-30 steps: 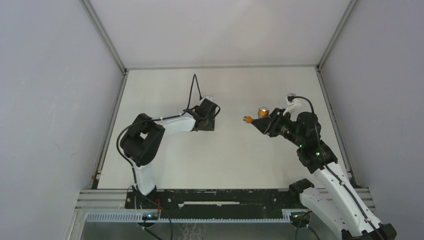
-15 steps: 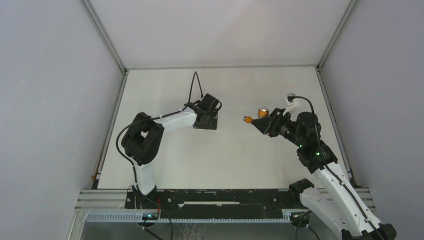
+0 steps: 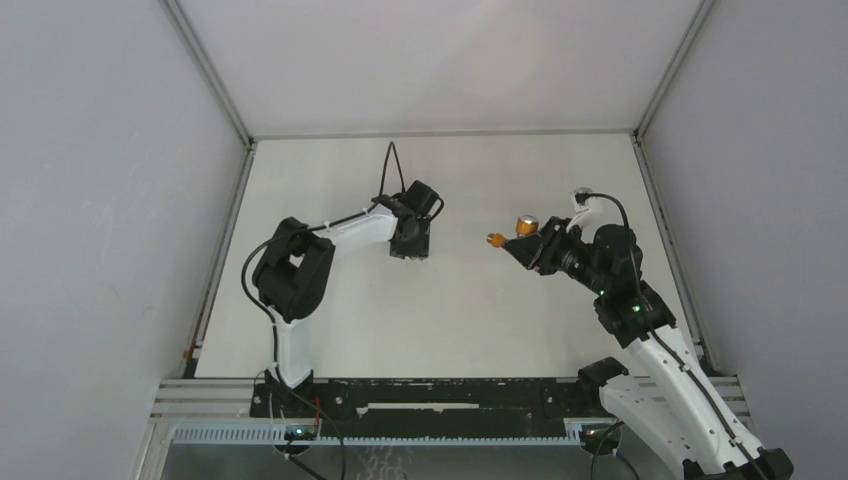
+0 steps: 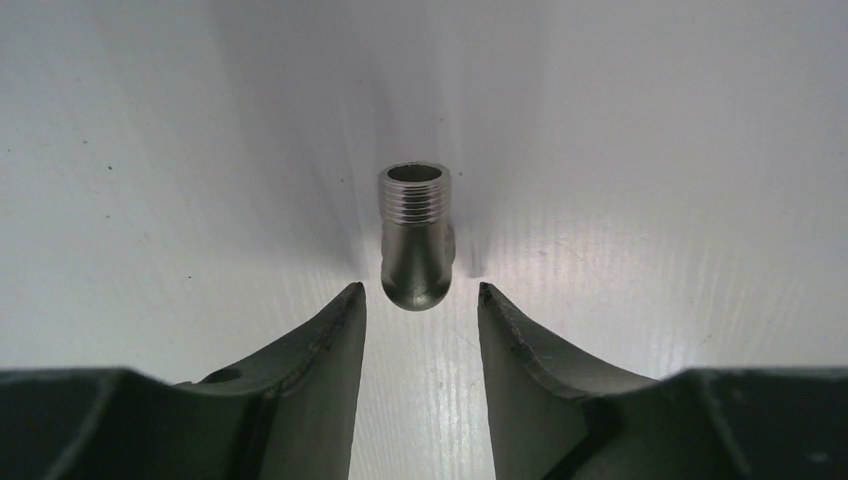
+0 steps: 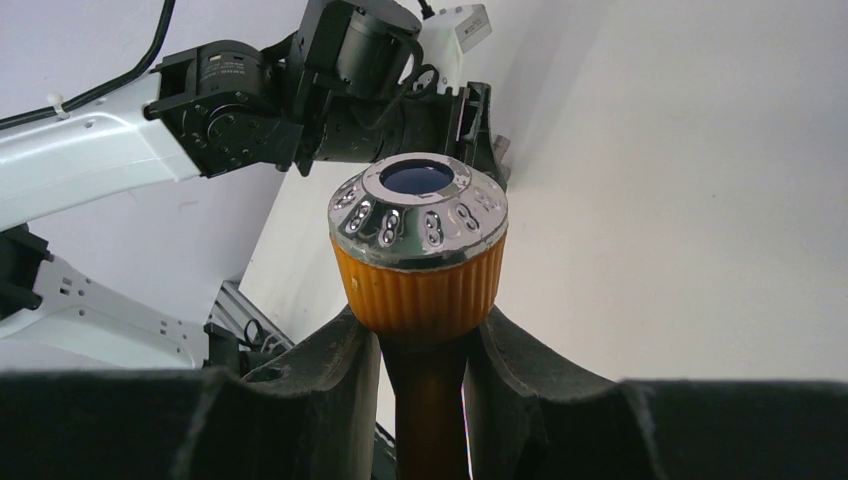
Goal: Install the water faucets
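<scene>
A tiny grey metal fitting with a threaded end lies on the white table. It sits just beyond the tips of my open left gripper, centred on the gap, with its rounded end level with the tips. In the top view my left gripper hides the fitting. My right gripper is shut on the orange tap body, below its ribbed orange knob with the silvery round end. In the top view my right gripper holds the orange tap above the table, right of centre, pointing toward the left gripper.
The white table is closed in by grey walls at the left, back and right. A black and aluminium rail runs along the near edge. The left arm fills the upper left of the right wrist view.
My left wrist has turned and its elbow has shifted a little to the right, with the gripper still over the fitting. My right arm with the tap has not moved.
</scene>
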Robot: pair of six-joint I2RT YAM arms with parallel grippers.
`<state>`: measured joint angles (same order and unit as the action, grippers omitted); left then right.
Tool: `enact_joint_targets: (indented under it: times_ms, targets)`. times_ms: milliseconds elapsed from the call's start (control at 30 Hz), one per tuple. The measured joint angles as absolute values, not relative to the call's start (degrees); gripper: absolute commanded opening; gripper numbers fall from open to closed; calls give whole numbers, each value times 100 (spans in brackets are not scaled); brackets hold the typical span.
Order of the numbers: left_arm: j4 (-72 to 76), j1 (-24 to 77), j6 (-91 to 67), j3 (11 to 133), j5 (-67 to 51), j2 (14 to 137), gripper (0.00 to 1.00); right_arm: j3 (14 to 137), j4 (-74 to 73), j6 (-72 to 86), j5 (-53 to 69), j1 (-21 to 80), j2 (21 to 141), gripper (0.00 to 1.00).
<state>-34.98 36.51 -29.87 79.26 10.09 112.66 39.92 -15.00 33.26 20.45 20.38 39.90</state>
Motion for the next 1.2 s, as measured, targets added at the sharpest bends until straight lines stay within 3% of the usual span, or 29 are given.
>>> enact_joint_targets:
  times_ms: [767, 900, 1033, 1200]
  targets:
    - [-3601, 3446, -2950, 8241, 825, 11594, 38, 3992, -1522, 3326, 2043, 2038, 3979, 0]
    - [-3618, 3430, -2943, 8265, 823, 11611, 29, 3992, -1522, 3326, 2045, 2038, 3979, 0]
    - [-3618, 3433, -2908, 8274, 790, 11611, 1, 3992, -1522, 3326, 2045, 2038, 3979, 0]
    - [-3677, 3430, -2812, 8320, 735, 11611, 0, 3992, -1522, 3306, 2123, 2038, 4012, 0]
